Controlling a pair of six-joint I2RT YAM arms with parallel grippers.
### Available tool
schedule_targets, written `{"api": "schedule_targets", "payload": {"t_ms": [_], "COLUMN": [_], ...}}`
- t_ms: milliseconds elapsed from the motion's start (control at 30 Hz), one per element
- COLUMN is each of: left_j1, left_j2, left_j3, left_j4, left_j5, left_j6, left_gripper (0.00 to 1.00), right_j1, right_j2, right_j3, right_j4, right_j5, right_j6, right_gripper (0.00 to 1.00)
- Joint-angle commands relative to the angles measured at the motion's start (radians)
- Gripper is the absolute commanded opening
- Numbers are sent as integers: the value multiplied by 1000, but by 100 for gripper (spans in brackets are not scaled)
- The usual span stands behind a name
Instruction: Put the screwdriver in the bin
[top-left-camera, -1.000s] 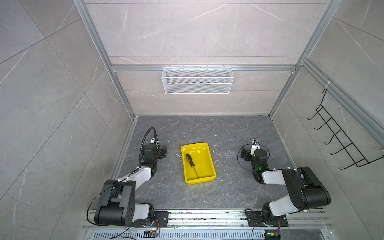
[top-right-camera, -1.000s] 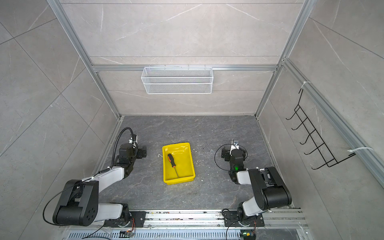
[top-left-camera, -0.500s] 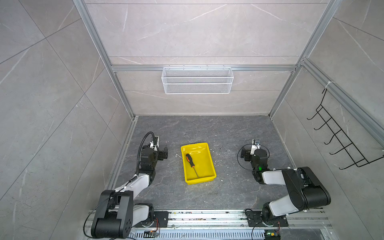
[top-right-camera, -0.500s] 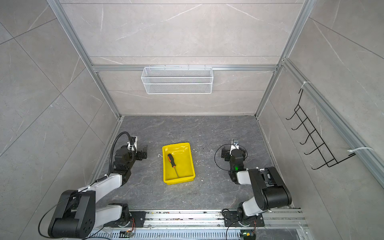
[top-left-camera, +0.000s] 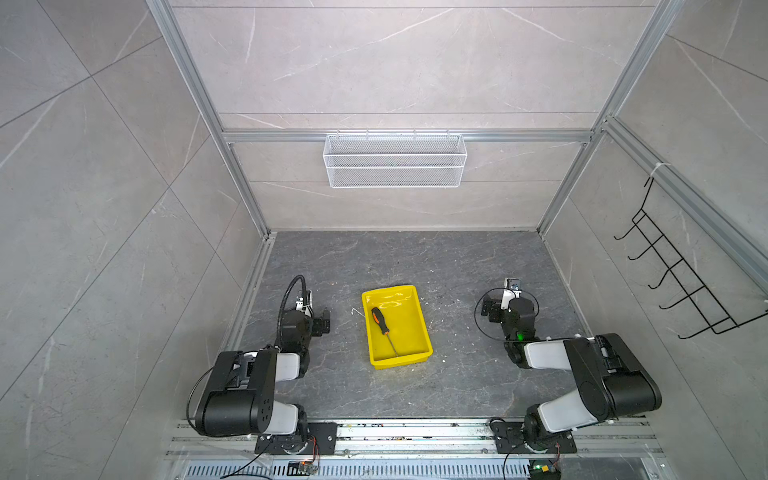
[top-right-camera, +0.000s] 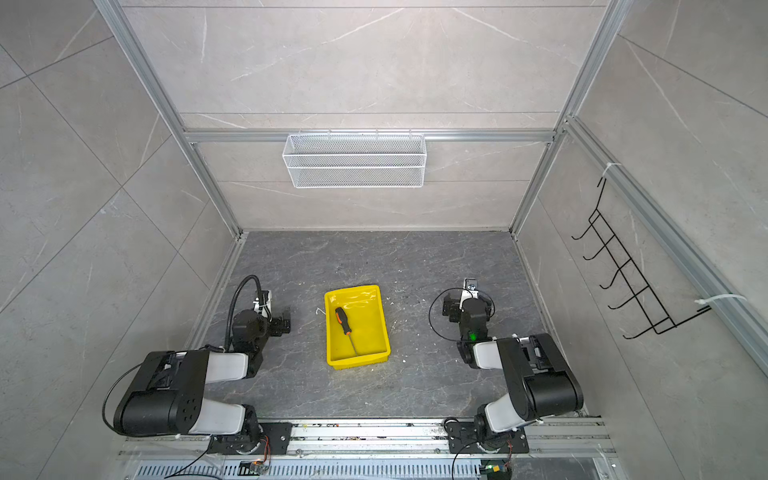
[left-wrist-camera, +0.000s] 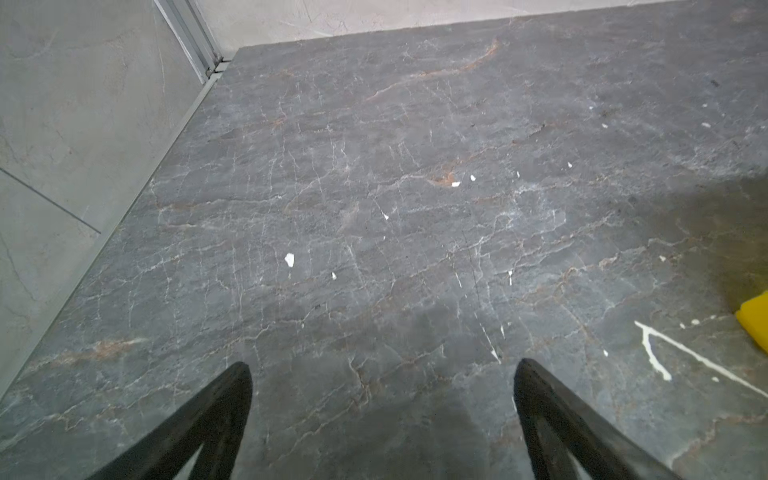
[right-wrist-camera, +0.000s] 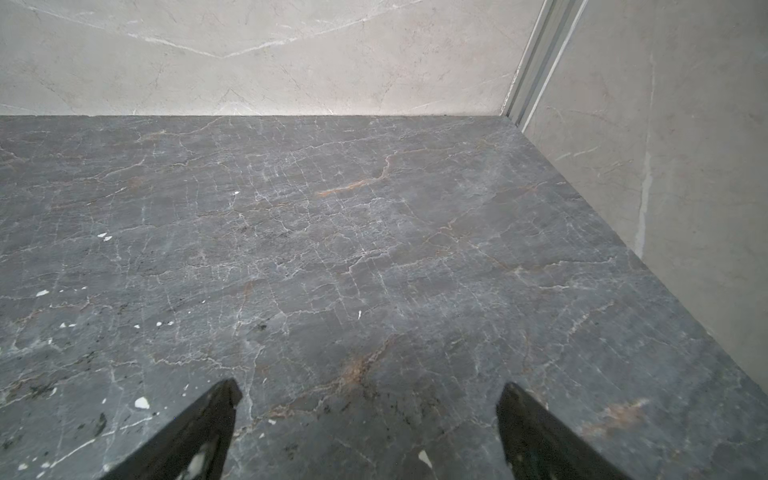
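Jaws of left gripper (left-wrist-camera: 382, 365) stand wide apart in the left wrist view and hold nothing; bare dark stone tabletop (left-wrist-camera: 374, 208) lies under and ahead of them. Same for right gripper (right-wrist-camera: 370, 384): spread wide, empty, tips over bare stone. In both top views the left gripper sits low at left of centre, near the bin (top-left-camera: 397, 363) with a strip of stone between; the right gripper sits right of centre, well apart from the bin. The bin lies at centre of the tabletop, slightly skewed, with stone showing along all four edges. The screwdriver (top-left-camera: 382, 326) lies flat inside it, handle toward the bin's upper left, shaft running diagonally down to the near wall; cannot tell whether the tip touches that wall. Open room: a broad bare stretch between bin and back wall (top-left-camera: 395, 208); side walls and aluminium rails (top-left-camera: 249, 299) crowd each arm's outer side. A white wire basket (top-left-camera: 395, 162) hangs at upper centre, a black hook rack (top-left-camera: 681, 282) at right. Cut off: the left wrist view catches only one yellow corner of the bin at its frame edge. Finger pads are unreadable in the top views, the gripper bodies dark and foreshortened. White flecks (right-wrist-camera: 141, 402) dot the stone; a thin white streak (left-wrist-camera: 665, 353) lies near the bin's corner, nature unclear.
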Motion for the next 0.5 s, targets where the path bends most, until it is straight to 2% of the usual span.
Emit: {"api": "schedule_targets", "payload": {"t_ms": [0,100,467], "left_j1": [11,37,49], "left_j2": [51,49,47], "left_j3": [42,82,95], "left_j4": [122,41,10], "left_j5": [-4,21,44], "left_j6": [-26,-46,-51], "left_gripper": [100,100,100], "right_j1": [2,2,1], "right_j2": [-5,-5,-5], "right_j3": [6,6,8], "right_j4": [21,20,20], "right_j5": [-9,-8,-10], "right_j6": [-11,-12,-12], "right_gripper": [99,100,100]}}
